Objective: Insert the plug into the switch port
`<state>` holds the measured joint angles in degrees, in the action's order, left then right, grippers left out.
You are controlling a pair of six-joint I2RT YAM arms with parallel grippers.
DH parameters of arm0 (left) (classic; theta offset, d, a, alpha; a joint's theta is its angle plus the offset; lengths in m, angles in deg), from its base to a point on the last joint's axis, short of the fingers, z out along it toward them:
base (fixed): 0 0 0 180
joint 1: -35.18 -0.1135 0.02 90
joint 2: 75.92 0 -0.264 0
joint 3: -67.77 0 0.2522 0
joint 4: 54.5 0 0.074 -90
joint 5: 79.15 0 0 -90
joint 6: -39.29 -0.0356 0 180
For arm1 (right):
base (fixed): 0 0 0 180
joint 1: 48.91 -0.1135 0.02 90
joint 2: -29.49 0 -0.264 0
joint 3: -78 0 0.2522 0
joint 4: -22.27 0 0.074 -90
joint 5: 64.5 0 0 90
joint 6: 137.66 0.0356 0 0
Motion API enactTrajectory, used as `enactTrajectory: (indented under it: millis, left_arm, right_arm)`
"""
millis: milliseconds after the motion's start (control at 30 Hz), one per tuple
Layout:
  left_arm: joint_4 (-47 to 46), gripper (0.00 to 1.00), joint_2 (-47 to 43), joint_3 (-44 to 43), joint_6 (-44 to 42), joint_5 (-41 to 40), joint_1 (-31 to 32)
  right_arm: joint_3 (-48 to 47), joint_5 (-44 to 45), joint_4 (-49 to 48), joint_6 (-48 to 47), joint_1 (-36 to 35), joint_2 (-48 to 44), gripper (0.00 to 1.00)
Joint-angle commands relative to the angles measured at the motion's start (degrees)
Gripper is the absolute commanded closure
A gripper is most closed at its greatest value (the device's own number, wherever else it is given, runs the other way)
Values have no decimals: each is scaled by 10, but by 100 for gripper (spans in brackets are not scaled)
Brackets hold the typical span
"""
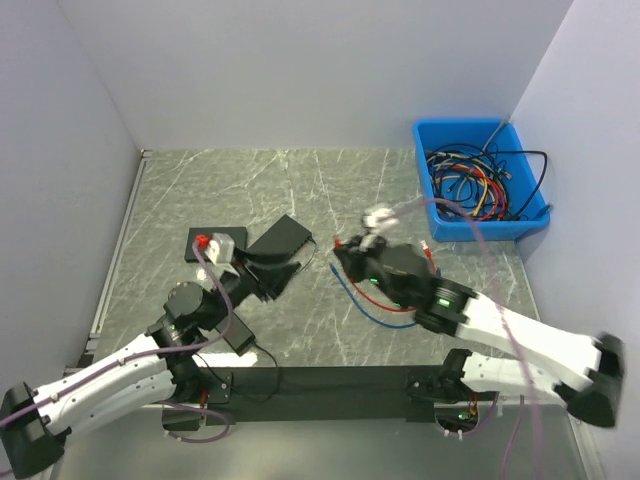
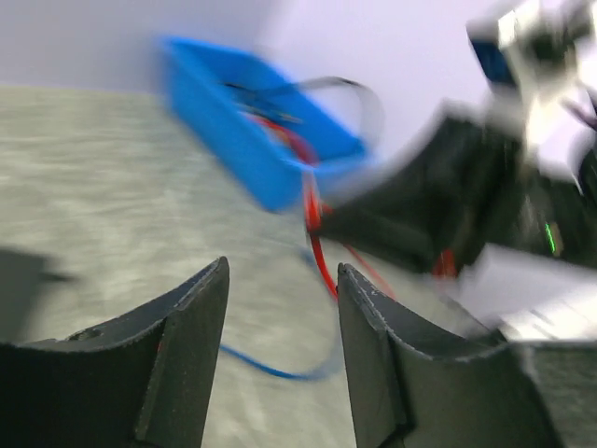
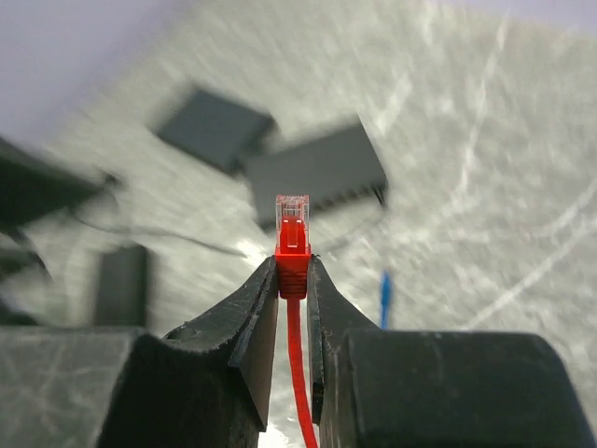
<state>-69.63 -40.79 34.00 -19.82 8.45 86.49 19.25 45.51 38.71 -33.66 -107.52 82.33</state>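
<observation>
My right gripper (image 3: pixel 293 273) is shut on the red plug (image 3: pixel 292 233) of a red cable, the clear tip sticking out past the fingertips and pointing at the black switch (image 3: pixel 317 175), which lies a short way ahead. In the top view the right gripper (image 1: pixel 345 254) hovers just right of the switch (image 1: pixel 281 240). My left gripper (image 2: pixel 283 280) is open and empty, its fingers (image 2: pixel 191 327) apart above the table; in the top view it (image 1: pixel 268 282) sits just below the switch.
A blue bin (image 1: pixel 478 190) of tangled cables stands at the back right. A blue cable (image 1: pixel 372 312) and the red cable (image 1: pixel 385 300) loop on the table under the right arm. A black block lies left of the switch.
</observation>
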Motion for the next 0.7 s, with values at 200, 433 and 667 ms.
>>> enactTrajectory:
  millis: [200, 433, 667]
  left_arm:
    - [-19, 43, 160, -27, 105, 38, -277]
    - [-139, 45, 363, -83, 128, 91, -349]
    - [-195, 45, 547, -180, 90, 165, -365]
  right_arm:
    - [-36, -57, -26, 20, 3, 277, 100]
    - [-116, -96, -49, -3, 19, 377, 100]
    - [-178, -180, -40, -15, 73, 462, 100]
